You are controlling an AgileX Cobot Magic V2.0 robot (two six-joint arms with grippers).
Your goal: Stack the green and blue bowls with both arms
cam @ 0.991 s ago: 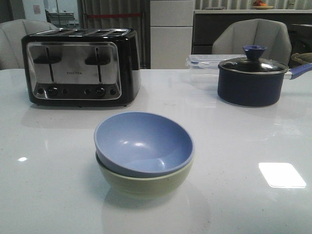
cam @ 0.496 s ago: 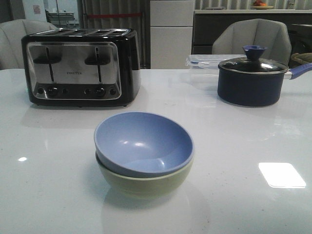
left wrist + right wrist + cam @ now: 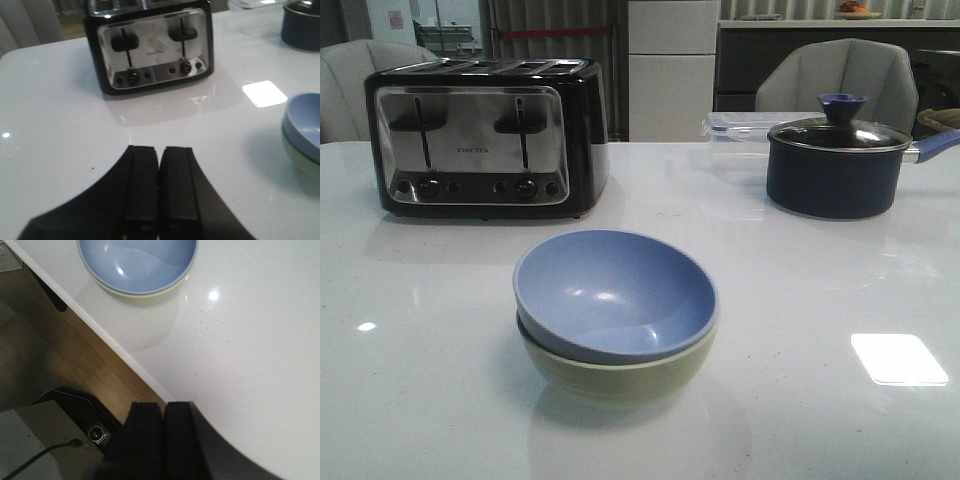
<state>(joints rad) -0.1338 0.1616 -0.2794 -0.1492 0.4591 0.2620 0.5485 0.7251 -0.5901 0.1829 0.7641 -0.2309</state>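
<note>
The blue bowl (image 3: 615, 290) sits nested inside the green bowl (image 3: 620, 378) near the middle front of the white table. The stack also shows in the left wrist view, blue bowl (image 3: 306, 122) over green bowl (image 3: 299, 162), and in the right wrist view, blue bowl (image 3: 136, 262) with a thin green rim (image 3: 150, 294) under it. My left gripper (image 3: 159, 149) is shut and empty above bare table, away from the bowls. My right gripper (image 3: 164, 405) is shut and empty over the table's front edge. Neither arm shows in the front view.
A black-and-chrome toaster (image 3: 485, 135) stands at the back left. A dark navy lidded pot (image 3: 838, 160) and a clear plastic box (image 3: 740, 130) stand at the back right. The table edge (image 3: 120, 352) and wooden floor (image 3: 60, 355) lie below the right gripper.
</note>
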